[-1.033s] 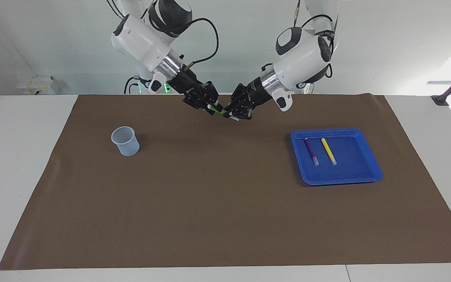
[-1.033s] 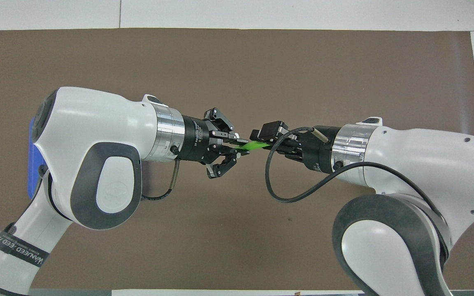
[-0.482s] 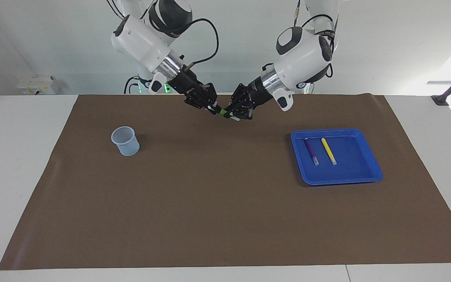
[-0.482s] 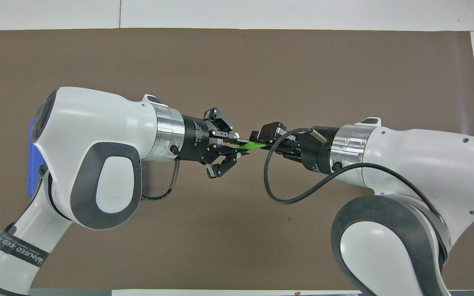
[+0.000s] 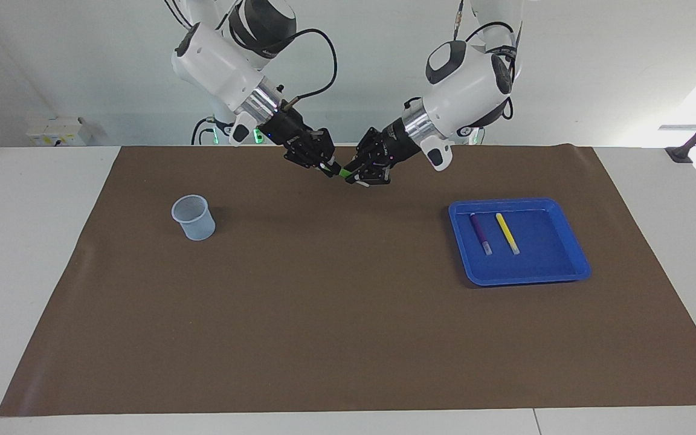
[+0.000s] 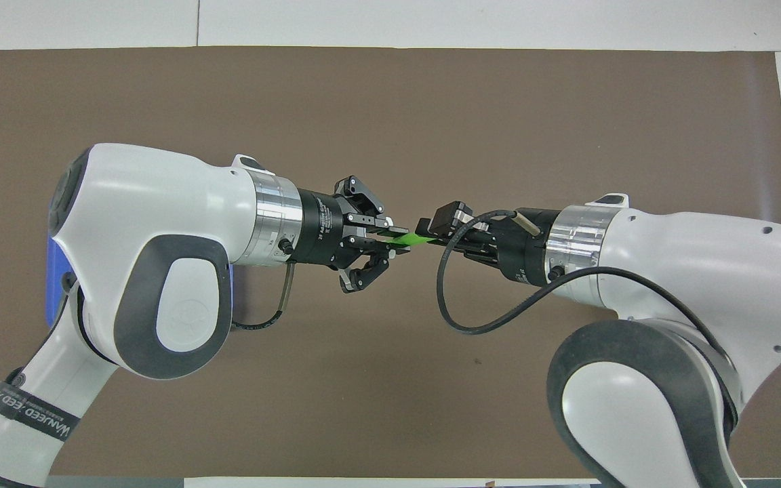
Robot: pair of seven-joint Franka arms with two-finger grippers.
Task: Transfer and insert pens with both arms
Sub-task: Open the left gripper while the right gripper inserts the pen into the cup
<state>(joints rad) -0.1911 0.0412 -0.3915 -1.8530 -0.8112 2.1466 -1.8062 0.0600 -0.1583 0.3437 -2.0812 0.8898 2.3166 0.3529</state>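
Observation:
A green pen (image 5: 341, 173) hangs in the air between my two grippers, over the brown mat near the robots; it also shows in the overhead view (image 6: 412, 238). My left gripper (image 5: 357, 176) (image 6: 390, 237) is opening at one end of it. My right gripper (image 5: 326, 167) (image 6: 432, 234) is at the pen's other end, tip to tip with the left one. The purple pen (image 5: 480, 234) and the yellow pen (image 5: 507, 233) lie side by side in a blue tray (image 5: 565, 269) toward the left arm's end.
A pale translucent cup (image 5: 193, 217) stands upright on the mat (image 5: 336, 314) toward the right arm's end. In the overhead view the arms hide the cup and most of the tray (image 6: 53, 285).
The two grippers have stayed in place at the green pen, and about as much of it shows between them. The tray, the two pens in it and the cup have not moved.

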